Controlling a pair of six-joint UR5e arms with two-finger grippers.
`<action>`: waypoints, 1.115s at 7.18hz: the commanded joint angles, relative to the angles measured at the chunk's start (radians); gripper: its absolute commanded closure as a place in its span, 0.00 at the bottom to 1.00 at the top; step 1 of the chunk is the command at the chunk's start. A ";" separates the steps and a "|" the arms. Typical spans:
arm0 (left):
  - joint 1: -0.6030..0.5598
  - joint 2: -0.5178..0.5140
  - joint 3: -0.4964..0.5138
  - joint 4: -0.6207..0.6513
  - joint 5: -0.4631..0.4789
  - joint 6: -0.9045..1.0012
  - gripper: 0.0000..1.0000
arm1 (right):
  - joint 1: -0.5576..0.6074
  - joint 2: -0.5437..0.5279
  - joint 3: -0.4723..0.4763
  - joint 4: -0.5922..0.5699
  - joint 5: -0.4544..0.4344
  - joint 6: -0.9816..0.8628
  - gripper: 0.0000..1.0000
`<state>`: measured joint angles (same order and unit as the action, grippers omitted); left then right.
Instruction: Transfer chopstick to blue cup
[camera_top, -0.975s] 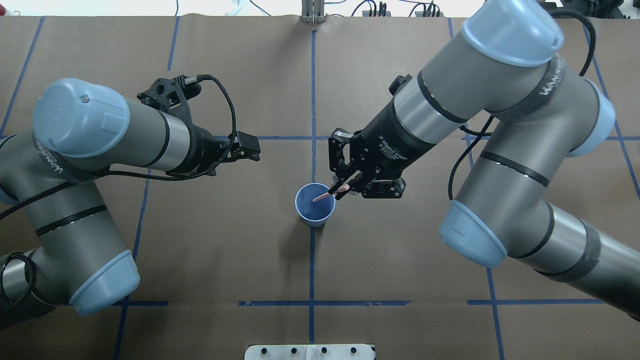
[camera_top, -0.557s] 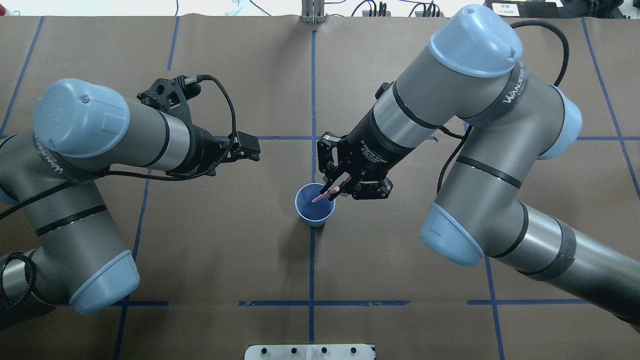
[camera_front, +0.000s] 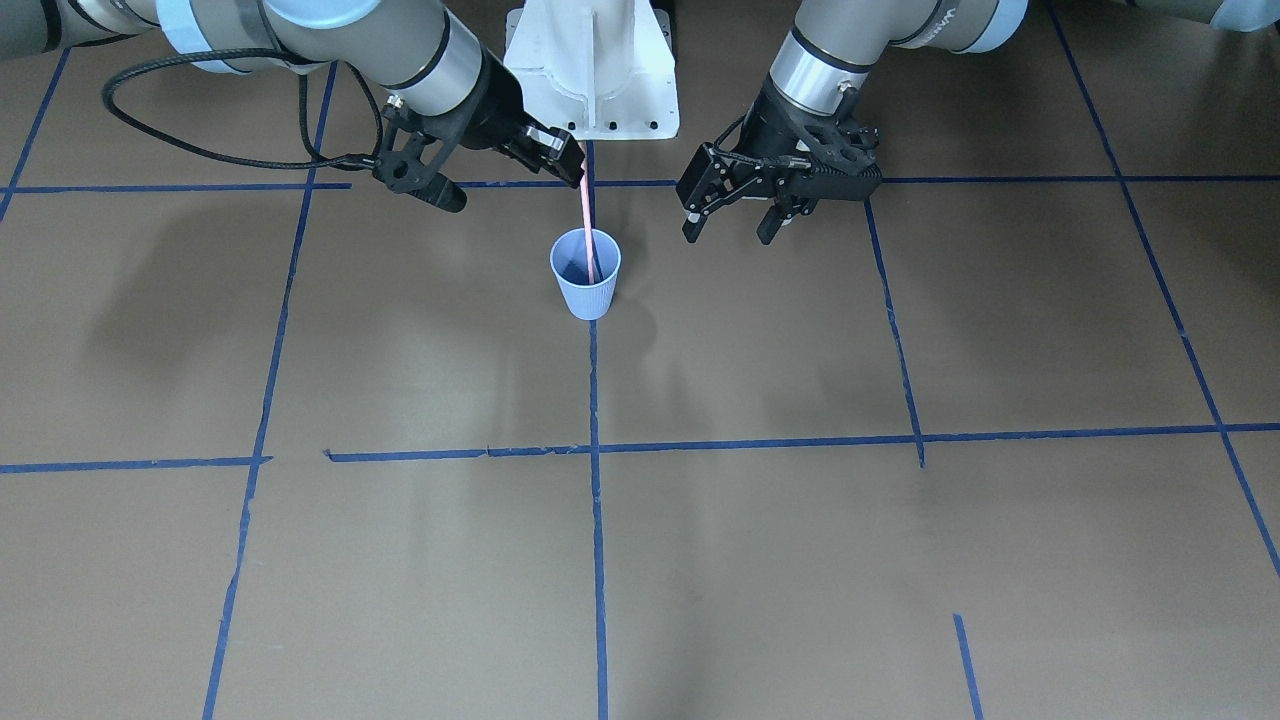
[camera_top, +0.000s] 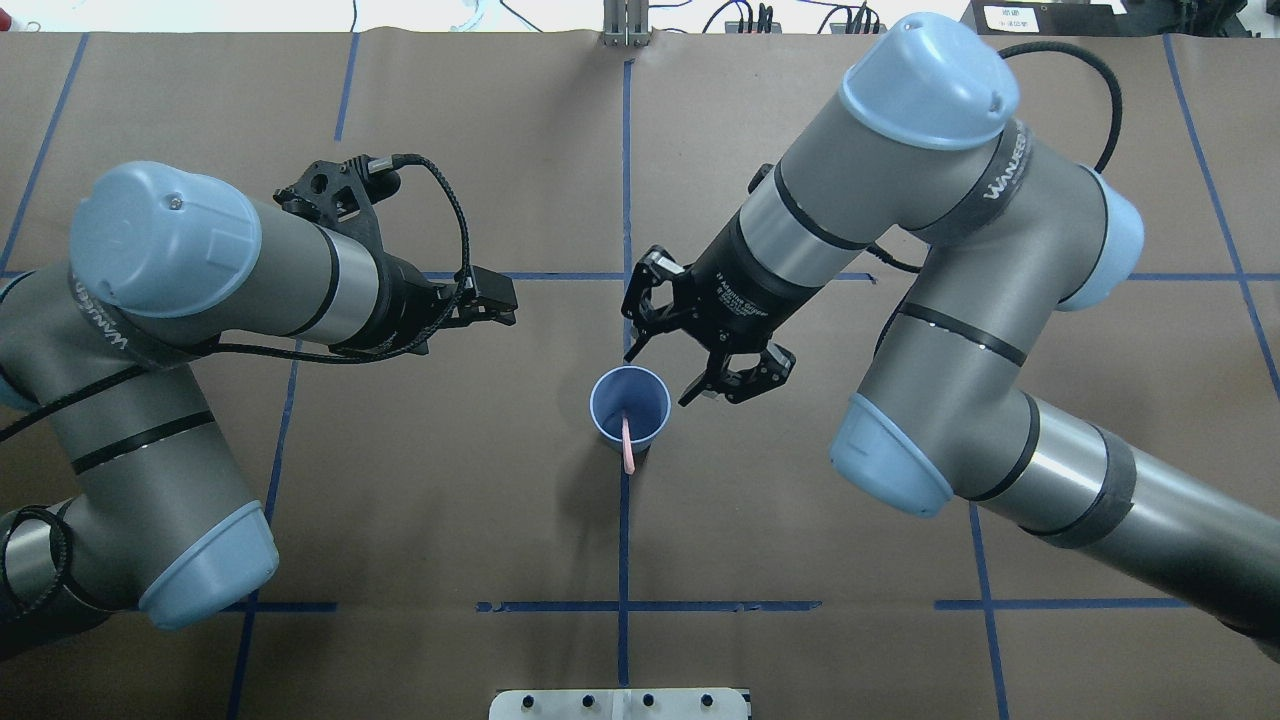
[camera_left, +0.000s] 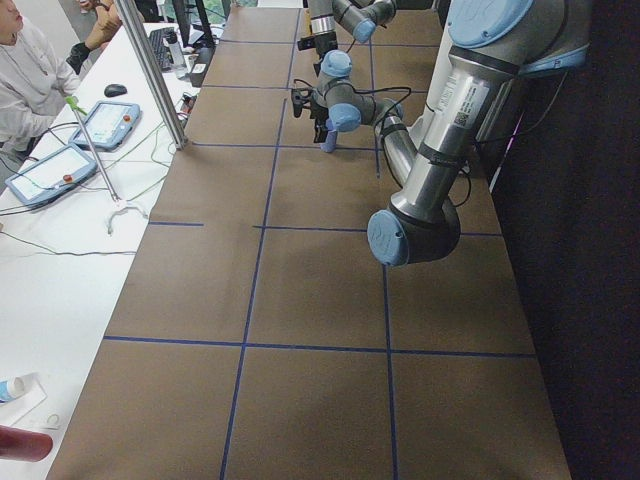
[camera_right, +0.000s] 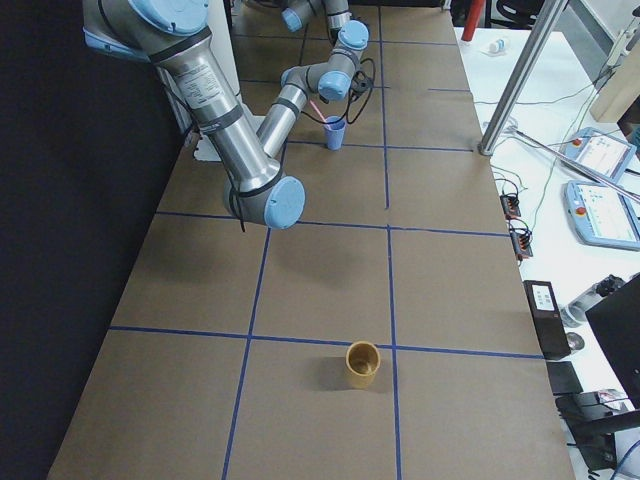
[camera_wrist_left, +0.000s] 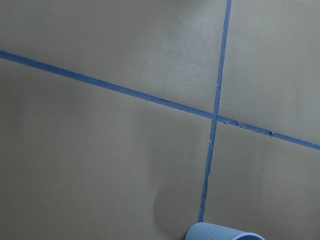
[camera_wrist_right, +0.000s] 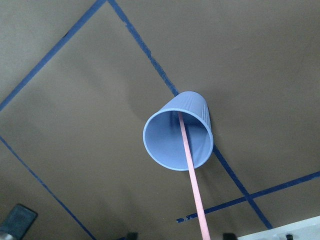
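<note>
Exterior right: tan cup (camera_right: 363, 364) well apart from blue cup (camera_right: 334, 132).

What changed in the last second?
The right gripper opened and let go of the chopstick, which now stands in the cup, leaning on the rim nearest the robot. The right arm came down slightly. Cup and left gripper stayed put.

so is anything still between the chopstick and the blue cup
Nothing visible. The chopstick already stands inside the blue cup, leaning on its rim, and the right end effector is open beside it.
</note>
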<state>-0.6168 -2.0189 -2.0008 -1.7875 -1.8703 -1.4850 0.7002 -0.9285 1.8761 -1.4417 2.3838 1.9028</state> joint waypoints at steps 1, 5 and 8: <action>-0.001 0.052 -0.015 -0.001 -0.003 0.009 0.00 | 0.085 -0.098 0.084 -0.005 0.015 -0.011 0.00; -0.067 0.314 -0.087 0.000 -0.026 0.315 0.00 | 0.289 -0.480 0.147 0.000 -0.006 -0.573 0.00; -0.379 0.509 -0.090 0.013 -0.307 0.761 0.00 | 0.584 -0.772 0.114 -0.002 -0.008 -1.299 0.00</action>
<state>-0.8532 -1.5827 -2.0886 -1.7844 -2.0506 -0.9180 1.1591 -1.5889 2.0123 -1.4417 2.3775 0.9110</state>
